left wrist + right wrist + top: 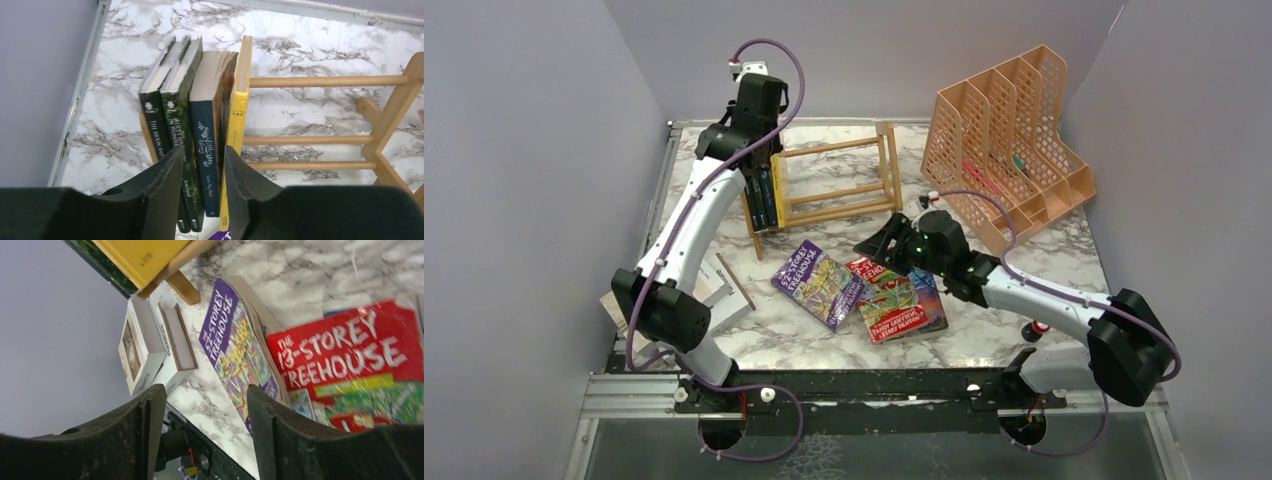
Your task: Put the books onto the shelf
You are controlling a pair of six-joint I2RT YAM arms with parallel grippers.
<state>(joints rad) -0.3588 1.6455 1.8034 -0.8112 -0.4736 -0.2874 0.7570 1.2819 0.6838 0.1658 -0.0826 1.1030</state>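
Marble table (1034, 250), shelving about half done: left gripper (202, 151), jaws slightly parted and empty, hovers over four books (200, 115) standing at one end of the shelf (325, 81). Right gripper (206, 390), partly open, hangs above purple book (235, 347) and red book (350, 365) lying flat; white books (720, 288) also wait.

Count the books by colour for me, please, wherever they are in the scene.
Dark green books: 2
Dark blue book: 1
Yellow book: 1
Purple book: 1
Red book: 1
Blue book, partly under the red one: 1
White books: 2
Total: 9
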